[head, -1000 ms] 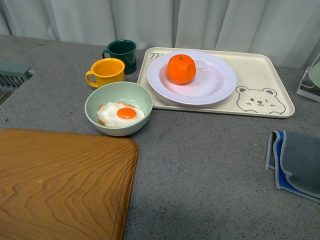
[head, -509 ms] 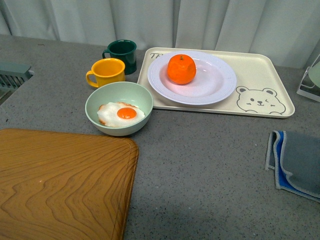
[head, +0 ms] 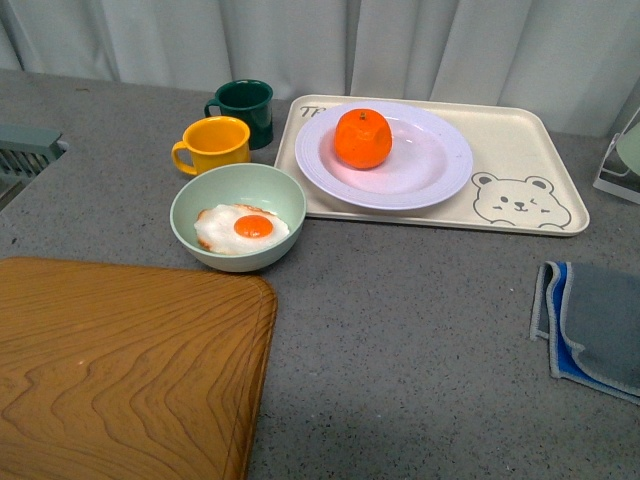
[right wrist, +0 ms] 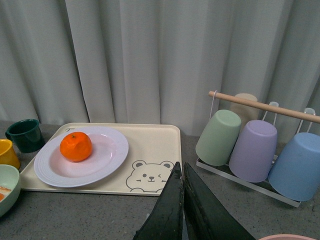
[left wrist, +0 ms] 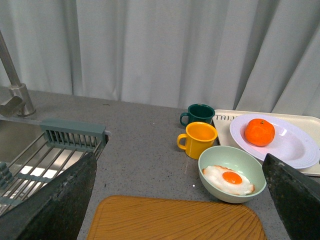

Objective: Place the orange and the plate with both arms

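Resting upper centre of frame: orange (head: 362, 138) on plate (head: 430, 170), tray beneath. Left end effector (left wrist: 175, 200) released, right (right wrist: 182, 200) clenched. Recommend level, rim-side approach.

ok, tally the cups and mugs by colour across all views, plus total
Dark green mug: 1
Yellow mug: 1
Pale green cup on the rack: 1
Purple cup: 1
Blue cup: 1
Beige cup behind the rod: 1
Total: 6

Grey speckled counter (head: 400, 330) bearing bear tray (head: 520, 150), bowl (head: 238, 215), mugs (head: 212, 143), board (head: 120, 370), cloth (head: 595, 325).
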